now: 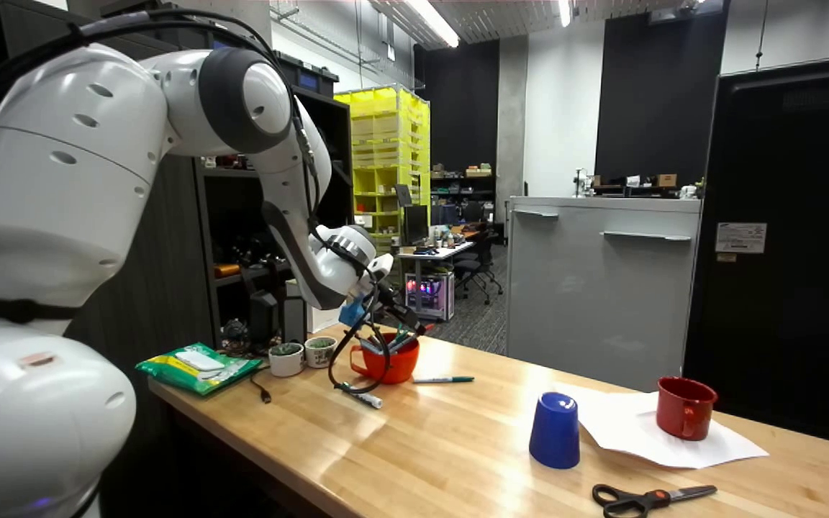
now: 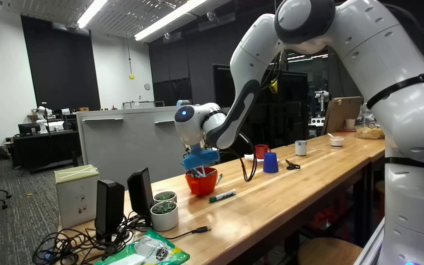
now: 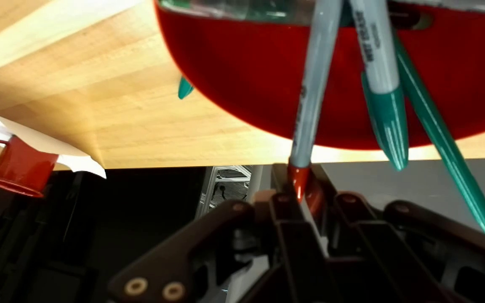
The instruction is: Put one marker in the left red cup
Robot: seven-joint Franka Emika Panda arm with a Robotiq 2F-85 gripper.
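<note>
The bright red cup [image 1: 394, 368] stands upright on the wooden table with several markers in it. It also shows in an exterior view [image 2: 204, 184] and in the wrist view [image 3: 242, 84]. The marker [image 3: 313, 101] has a grey barrel and a red cap. Its barrel crosses over the cup's inside; its far end is out of the wrist view. My gripper [image 3: 303, 181] is at the cup's rim, with its fingers close together on the red cap. It shows in an exterior view [image 1: 414, 322]; in another, a blue part hides its fingers.
A green marker [image 1: 443, 379] and a white marker [image 1: 363, 396] lie beside the cup. Two small potted plants [image 1: 286, 361] stand close by. A blue cup [image 1: 555, 432], a darker red cup [image 1: 686, 410] on paper and scissors [image 1: 652, 498] are farther along the table.
</note>
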